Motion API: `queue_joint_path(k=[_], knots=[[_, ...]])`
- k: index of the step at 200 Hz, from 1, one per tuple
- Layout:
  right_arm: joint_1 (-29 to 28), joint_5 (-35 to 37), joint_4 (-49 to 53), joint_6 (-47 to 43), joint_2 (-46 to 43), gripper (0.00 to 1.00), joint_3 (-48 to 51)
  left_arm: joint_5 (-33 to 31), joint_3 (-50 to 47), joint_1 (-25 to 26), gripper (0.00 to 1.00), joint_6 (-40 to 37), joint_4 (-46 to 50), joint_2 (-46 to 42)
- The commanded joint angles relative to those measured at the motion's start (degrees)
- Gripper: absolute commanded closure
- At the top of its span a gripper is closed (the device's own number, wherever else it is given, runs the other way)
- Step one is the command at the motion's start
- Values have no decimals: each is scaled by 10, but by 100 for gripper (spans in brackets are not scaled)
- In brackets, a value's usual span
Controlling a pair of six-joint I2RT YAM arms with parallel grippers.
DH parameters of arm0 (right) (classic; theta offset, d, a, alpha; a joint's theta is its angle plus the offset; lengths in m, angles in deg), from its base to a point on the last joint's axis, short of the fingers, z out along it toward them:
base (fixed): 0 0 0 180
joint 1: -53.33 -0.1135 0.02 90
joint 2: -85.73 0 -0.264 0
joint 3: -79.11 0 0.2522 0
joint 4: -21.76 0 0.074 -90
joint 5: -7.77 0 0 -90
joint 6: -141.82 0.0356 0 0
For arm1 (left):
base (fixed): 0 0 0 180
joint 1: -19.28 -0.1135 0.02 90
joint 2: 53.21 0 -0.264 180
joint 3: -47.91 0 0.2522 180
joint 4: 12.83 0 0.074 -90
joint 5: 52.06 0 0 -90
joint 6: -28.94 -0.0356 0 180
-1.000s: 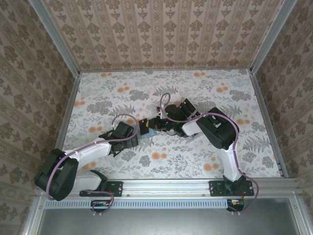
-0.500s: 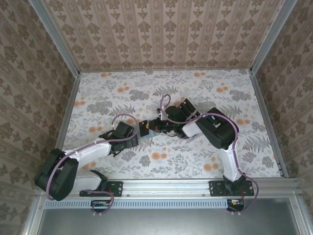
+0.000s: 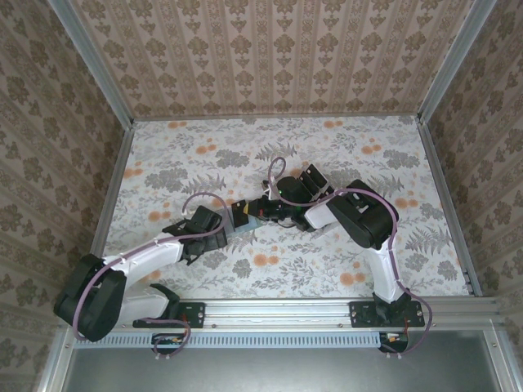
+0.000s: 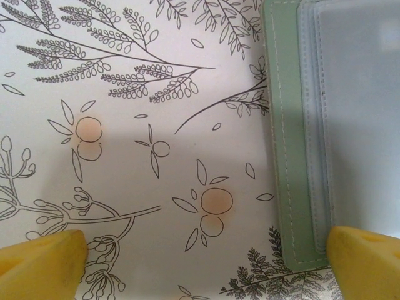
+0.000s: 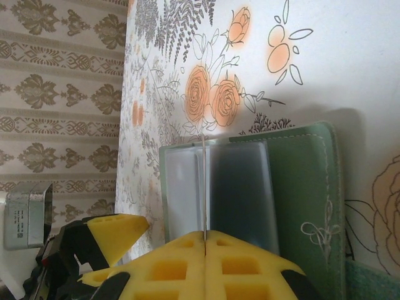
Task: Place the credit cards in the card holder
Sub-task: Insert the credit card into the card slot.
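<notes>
The card holder [image 3: 251,222] lies open on the floral table between both grippers, sage green outside [image 5: 300,187] with bluish clear pockets inside [image 4: 356,112]. My right gripper [image 5: 205,240] is shut on a thin black credit card held over the open holder. The pocket beside it [image 5: 240,194] looks dark, as if a card lies inside. My left gripper [image 4: 206,262] is open at the holder's left edge, with one yellow fingertip [image 4: 365,256] over the holder's corner and the other [image 4: 44,259] over bare table.
The floral tabletop [image 3: 368,155] stretches out behind and to both sides. Patterned walls [image 3: 270,57] and metal rails [image 3: 327,310] enclose it. In the right wrist view a left finger [image 5: 115,234] shows close beside the holder.
The left arm's elbow has sunk slightly toward the near left. The right gripper has barely moved. Both grips are unchanged.
</notes>
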Motion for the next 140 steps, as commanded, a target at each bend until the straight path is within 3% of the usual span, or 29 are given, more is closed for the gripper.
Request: queue_joint_path(k=[1, 140], knots=[[-5, -13, -19, 9, 16, 100, -7, -12, -5, 4, 0, 11, 22, 3], [-9, -37, -26, 10, 29, 100, -2, -12, -5, 4, 0, 11, 22, 4]])
